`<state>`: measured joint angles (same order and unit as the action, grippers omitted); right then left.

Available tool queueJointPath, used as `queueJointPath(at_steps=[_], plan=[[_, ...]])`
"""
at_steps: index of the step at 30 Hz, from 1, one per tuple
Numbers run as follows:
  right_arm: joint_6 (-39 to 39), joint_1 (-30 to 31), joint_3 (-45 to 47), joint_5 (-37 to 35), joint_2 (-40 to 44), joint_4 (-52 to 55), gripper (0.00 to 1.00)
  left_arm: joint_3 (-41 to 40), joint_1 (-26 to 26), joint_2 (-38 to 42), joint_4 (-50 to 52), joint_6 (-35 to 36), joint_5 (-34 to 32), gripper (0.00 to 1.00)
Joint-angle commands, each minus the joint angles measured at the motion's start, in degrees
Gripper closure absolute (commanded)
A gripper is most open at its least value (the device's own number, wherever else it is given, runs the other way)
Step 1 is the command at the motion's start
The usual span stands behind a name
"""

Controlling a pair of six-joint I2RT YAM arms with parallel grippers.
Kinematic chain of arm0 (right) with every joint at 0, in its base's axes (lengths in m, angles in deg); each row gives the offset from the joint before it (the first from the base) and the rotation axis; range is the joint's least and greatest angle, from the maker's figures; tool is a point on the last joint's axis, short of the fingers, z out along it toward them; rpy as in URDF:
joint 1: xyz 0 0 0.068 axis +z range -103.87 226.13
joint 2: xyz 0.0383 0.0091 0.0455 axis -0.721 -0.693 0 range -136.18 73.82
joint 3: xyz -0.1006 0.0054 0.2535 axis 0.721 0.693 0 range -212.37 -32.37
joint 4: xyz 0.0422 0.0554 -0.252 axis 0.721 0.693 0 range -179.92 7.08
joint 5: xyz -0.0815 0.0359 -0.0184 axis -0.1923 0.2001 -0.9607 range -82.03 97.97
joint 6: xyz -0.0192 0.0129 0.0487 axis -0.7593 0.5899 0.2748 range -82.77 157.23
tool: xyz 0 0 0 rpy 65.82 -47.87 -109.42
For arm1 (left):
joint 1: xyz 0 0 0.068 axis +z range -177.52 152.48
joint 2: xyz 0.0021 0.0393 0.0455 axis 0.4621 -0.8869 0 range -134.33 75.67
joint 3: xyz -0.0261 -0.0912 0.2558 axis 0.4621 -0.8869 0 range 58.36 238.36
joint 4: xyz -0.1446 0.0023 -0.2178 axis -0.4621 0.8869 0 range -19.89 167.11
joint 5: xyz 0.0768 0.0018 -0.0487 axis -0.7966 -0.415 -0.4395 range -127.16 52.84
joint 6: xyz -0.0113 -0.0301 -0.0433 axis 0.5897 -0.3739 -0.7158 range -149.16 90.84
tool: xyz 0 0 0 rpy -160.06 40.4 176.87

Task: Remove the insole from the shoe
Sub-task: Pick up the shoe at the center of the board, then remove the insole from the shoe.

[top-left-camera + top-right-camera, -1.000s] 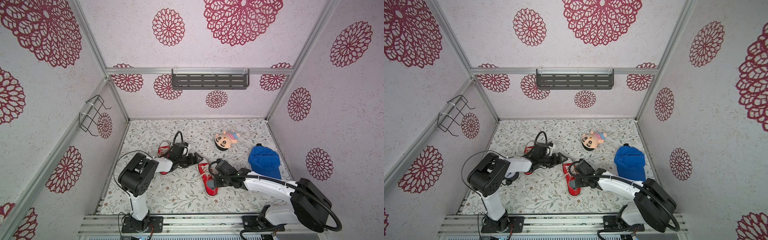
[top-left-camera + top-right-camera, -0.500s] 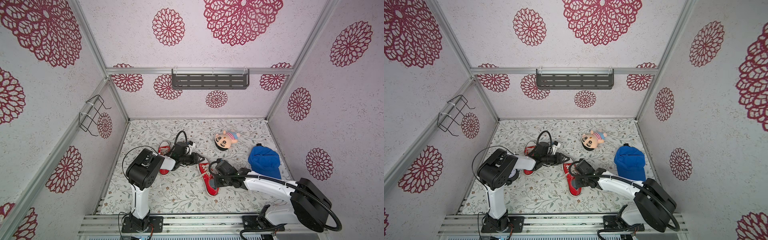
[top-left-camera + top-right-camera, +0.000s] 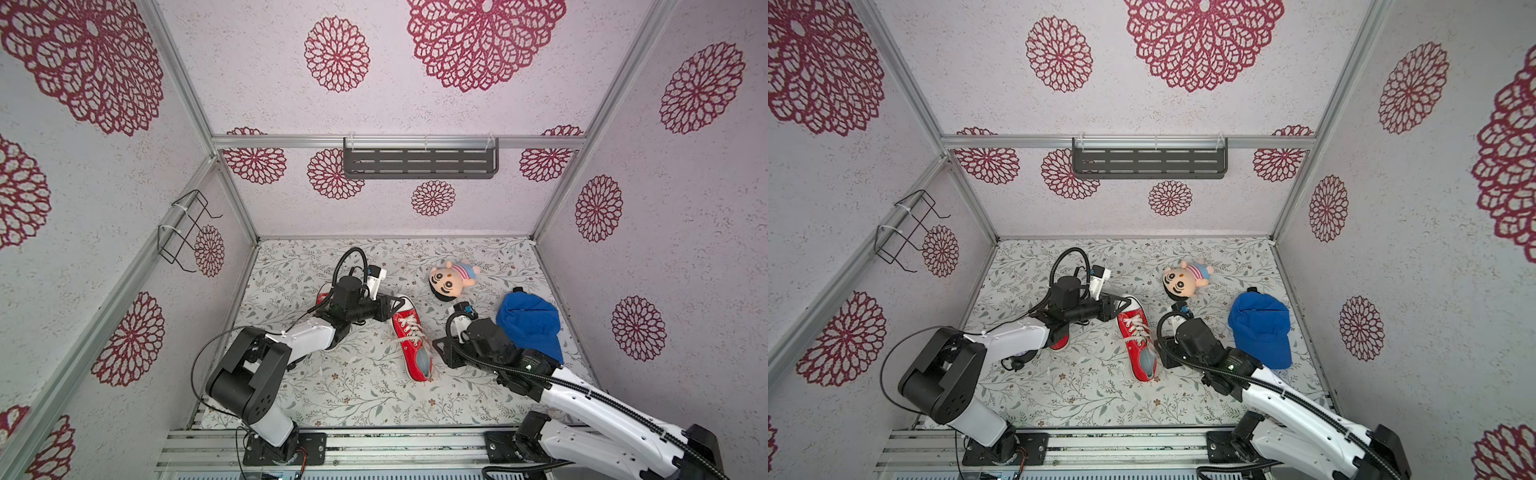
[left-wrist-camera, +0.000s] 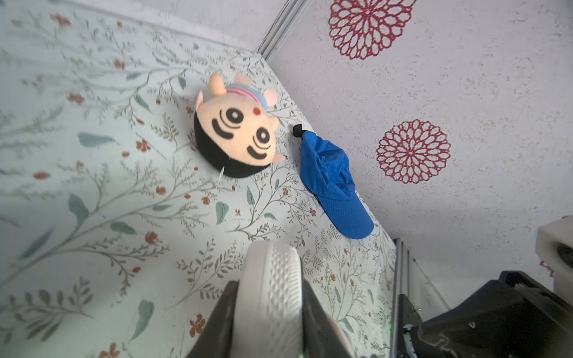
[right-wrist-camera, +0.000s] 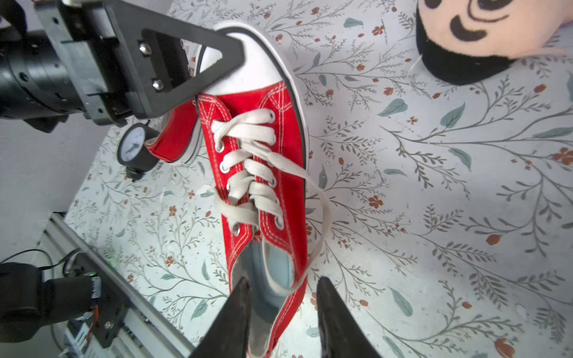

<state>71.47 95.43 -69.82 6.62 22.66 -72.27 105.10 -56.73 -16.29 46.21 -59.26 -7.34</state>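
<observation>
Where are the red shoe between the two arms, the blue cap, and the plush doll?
red shoe [image 3: 409,332]: in a top view, laces.
blue cap [image 3: 525,328]: in a top view, crown.
plush doll [image 3: 445,284]: in a top view, face.

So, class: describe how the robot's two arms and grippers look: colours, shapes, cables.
The left arm and right arm have white shells with black joints and bases; black cables run along both, looping at the wrists. The left gripper and right gripper have black triangular fingers tapering to narrow tips.

place: robot lab cell | cues: aluminium frame [image 3: 282,142], patterned wall panels [image 3: 478,104], base rail [image 3: 395,445]
</observation>
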Motion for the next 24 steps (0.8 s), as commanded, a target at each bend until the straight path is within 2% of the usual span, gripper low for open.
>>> queueJointPath(at_steps=[1,4,8,16,24], plan=[[2.01,2.79,3.73,3.11,-0.63,-3.72,0.79,-0.07,-0.39,1.57,1.60,4.63,-1.74,0.86],[3.46,4.63,5.45,2.95,-3.92,-8.84,0.89,0.24,-0.50,1.43,2.10,4.63,-2.18,0.87],[3.34,5.87,4.57,3.29,-9.94,-14.29,0.92,0.58,-1.19,1.22,2.98,5.31,-2.92,0.88],[2.84,5.86,0.39,2.16,-21.21,-17.24,0.94,1.24,-1.90,1.08,3.94,6.35,-2.92,0.90],[3.92,0.55,0.74,2.41,-23.21,-10.75,0.87,1.42,-2.03,1.57,4.56,7.93,-0.98,0.92]])
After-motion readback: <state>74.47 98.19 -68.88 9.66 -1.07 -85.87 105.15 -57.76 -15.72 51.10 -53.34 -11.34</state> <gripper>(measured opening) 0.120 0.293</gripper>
